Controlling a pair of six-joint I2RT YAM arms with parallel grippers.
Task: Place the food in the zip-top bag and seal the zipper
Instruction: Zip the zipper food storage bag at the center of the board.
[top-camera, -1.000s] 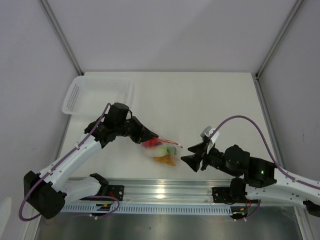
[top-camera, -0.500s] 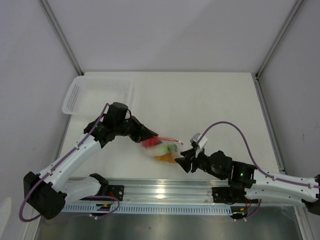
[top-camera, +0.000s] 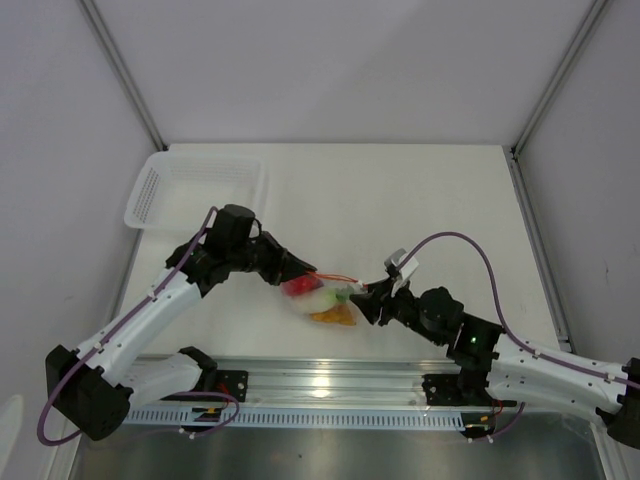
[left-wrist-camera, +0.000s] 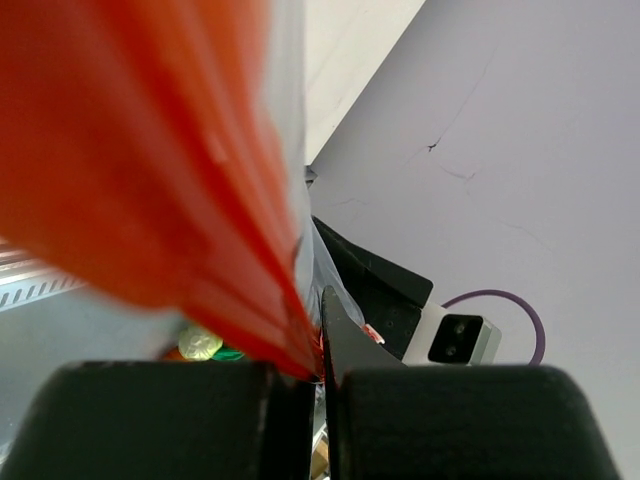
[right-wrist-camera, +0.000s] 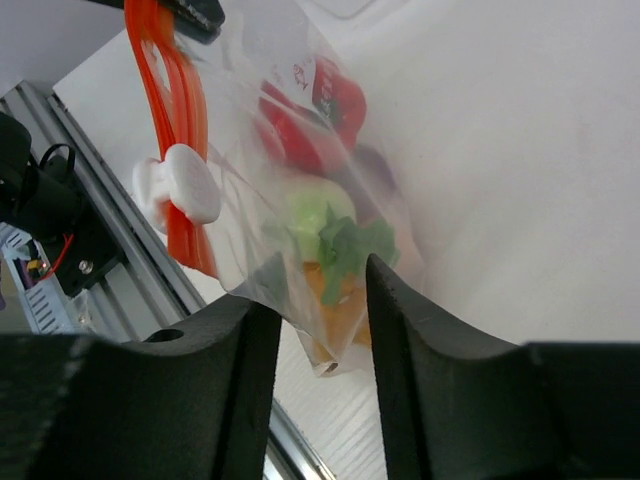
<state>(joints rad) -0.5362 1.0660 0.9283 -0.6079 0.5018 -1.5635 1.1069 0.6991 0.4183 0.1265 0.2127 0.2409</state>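
Orange-red zipper (left-wrist-camera: 190, 230) between shut left jaws

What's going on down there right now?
Left hand shut on zipper. Right hand straddling bag corner, not clamped. Food inside bag. Nothing blocking.

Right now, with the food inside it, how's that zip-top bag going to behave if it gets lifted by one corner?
The zip-top bag looks thin and crinkly, so it would probably sag rather than hold shape. The food bunches at one end, so it likely swings that way. The glossy film may slip between the right gripper fingers.
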